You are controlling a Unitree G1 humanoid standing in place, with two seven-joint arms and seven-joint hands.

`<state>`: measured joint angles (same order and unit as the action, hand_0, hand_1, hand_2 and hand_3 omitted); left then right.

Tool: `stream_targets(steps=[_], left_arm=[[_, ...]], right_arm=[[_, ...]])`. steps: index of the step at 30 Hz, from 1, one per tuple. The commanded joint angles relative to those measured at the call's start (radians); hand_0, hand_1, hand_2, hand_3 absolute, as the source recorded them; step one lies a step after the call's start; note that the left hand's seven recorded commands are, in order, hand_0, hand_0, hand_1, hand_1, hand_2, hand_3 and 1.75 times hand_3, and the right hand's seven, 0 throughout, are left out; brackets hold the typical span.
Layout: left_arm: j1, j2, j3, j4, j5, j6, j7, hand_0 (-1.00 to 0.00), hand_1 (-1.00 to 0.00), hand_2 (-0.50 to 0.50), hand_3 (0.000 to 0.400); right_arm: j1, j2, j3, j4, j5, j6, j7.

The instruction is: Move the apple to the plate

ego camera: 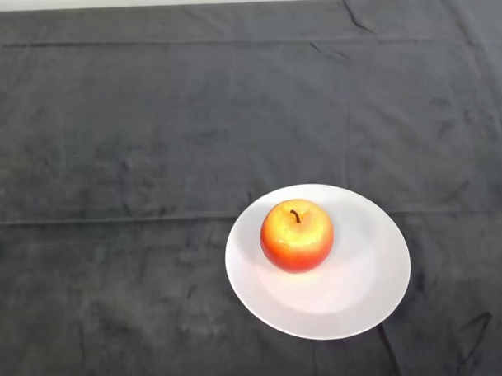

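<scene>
Dark cloth covers the desk [109,143] — the apple [296,234] sits upright on the plate [362,291], task apparently done — no robot hand visible

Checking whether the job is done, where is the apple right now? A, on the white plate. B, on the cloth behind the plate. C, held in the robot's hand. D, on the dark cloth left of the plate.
A: the apple sits stem up on the white plate, left of the plate's middle.
</scene>
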<state>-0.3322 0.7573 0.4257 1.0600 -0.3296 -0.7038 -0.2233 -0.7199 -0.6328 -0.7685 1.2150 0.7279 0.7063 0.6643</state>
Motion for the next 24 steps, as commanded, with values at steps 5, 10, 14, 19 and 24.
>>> stream_targets(steps=[5, 10, 14, 19, 24], left_arm=[[0.052, 0.062, 0.055, 0.094, -0.02, -0.025, 0.019, 0.0, 0.0, 0.0, 0.0], [0.034, 0.061, 0.06, 0.124, -0.005, -0.014, 0.065, 0.0, 0.0, 0.0, 0.0], [0.016, 0.057, 0.056, 0.132, 0.01, -0.006, 0.097, 0.0, 0.0, 0.0, 0.0], [0.007, 0.058, 0.055, 0.13, 0.02, -0.001, 0.114, 0.0, 0.0, 0.0, 0.0], [0.005, 0.057, 0.055, 0.126, 0.027, -0.006, 0.119, 0.0, 0.0, 0.0, 0.0]], right_arm=[[-0.009, -0.026, -0.0077, -0.006, 0.0193, 0.003, 0.0006], [-0.01, -0.027, -0.0077, -0.004, 0.0189, 0.003, 0.0017], [-0.011, -0.027, -0.0077, -0.002, 0.0185, 0.003, 0.0025], [-0.011, -0.028, -0.0076, -0.001, 0.0181, 0.003, 0.0032], [-0.012, -0.028, -0.0076, 0.0, 0.0176, 0.003, 0.0039]])
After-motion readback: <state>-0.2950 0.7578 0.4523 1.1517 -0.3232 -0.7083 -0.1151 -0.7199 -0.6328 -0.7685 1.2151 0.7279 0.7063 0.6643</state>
